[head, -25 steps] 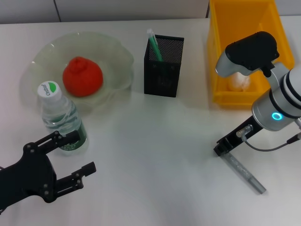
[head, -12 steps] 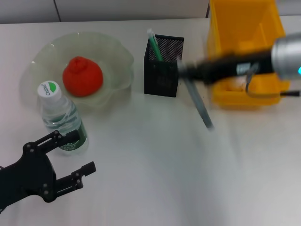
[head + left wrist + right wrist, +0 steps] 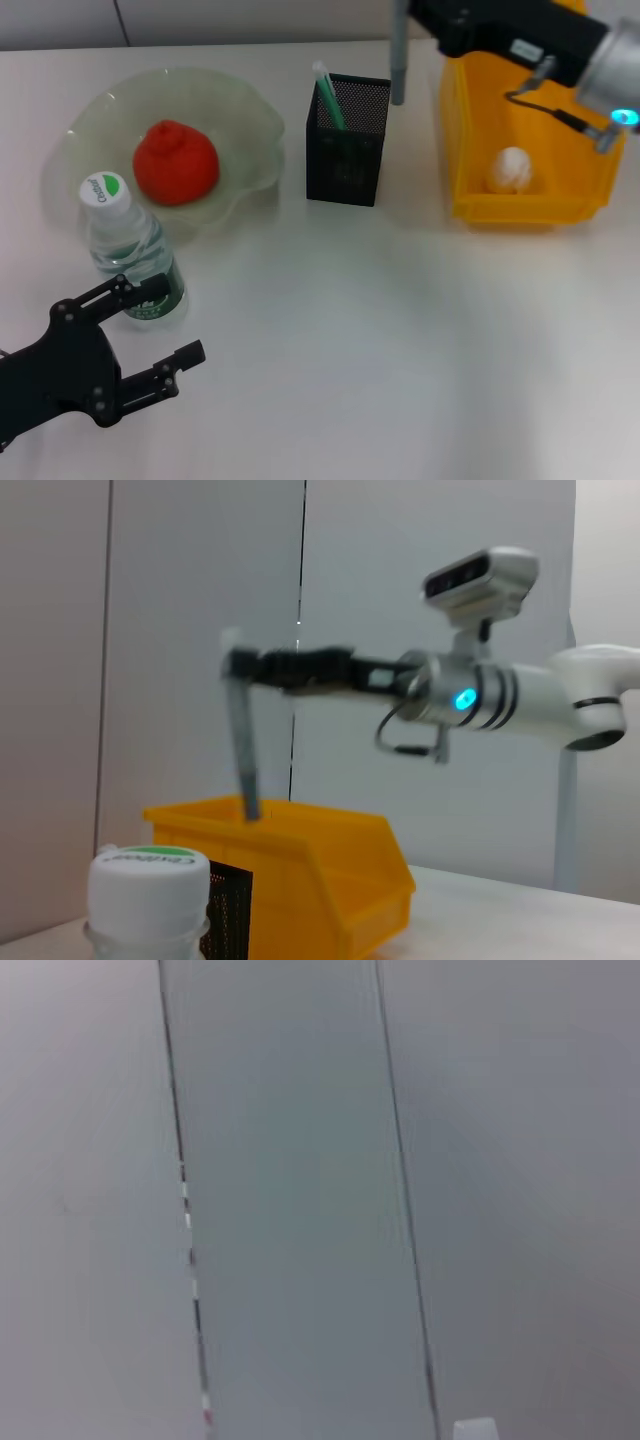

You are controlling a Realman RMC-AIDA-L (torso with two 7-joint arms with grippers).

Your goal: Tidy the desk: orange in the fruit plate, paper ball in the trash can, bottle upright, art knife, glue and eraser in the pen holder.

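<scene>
My right gripper [image 3: 418,14] is shut on the grey art knife [image 3: 398,62] and holds it hanging upright, just above the back right corner of the black mesh pen holder [image 3: 346,150]. The left wrist view also shows the right gripper [image 3: 240,665] with the knife [image 3: 243,755]. The orange [image 3: 176,163] lies in the pale green fruit plate [image 3: 250,110]. The bottle [image 3: 130,250] stands upright by the plate. My left gripper [image 3: 178,320] is open and empty just in front of the bottle. A paper ball [image 3: 509,170] lies in the yellow trash can [image 3: 470,150]. The eraser is not in view.
A green-and-white stick [image 3: 328,97] stands in the pen holder. The trash can [image 3: 320,870] and the bottle cap [image 3: 148,880] also show in the left wrist view. The right wrist view shows a grey wall and a small white thing at the bottom edge.
My right gripper has lifted the art knife from the table's front right, swung it left and back, and now holds it upright over the pen holder. The left arm has not moved.
</scene>
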